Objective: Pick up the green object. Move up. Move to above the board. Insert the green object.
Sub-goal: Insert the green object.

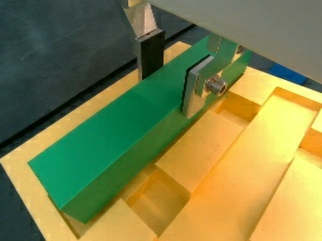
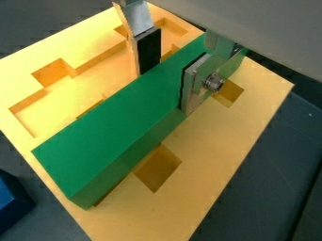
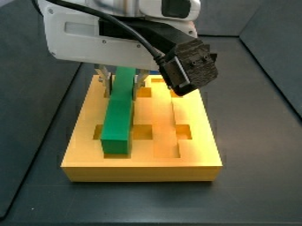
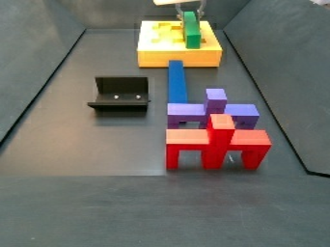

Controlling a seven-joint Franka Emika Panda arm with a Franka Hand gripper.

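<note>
Gripper [image 1: 176, 73] over the board [image 3: 189, 157], fingers [image 2: 194, 88] clamped on the green object [image 1: 120, 141] across its narrow width, about mid-length. Bar sits over/along a lengthwise groove of board; in both wrist views its lower face looks at or near the groove, can't tell if fully seated. In a side view the bar [image 3: 119, 119] runs lengthwise over the board's left half.

Handling, judged: rigid, plain flat faces, prob light for its size but long, so an off-centre hold gives leverage and the free end may sag or twist if pads slip. Smooth sides = slippery-ish; best hold is flat opposite faces, near the middle. Not fragile.

Blue bar [image 4: 177, 81] and cross piece [image 4: 215, 142] right together on the floor, black box apart.
</note>
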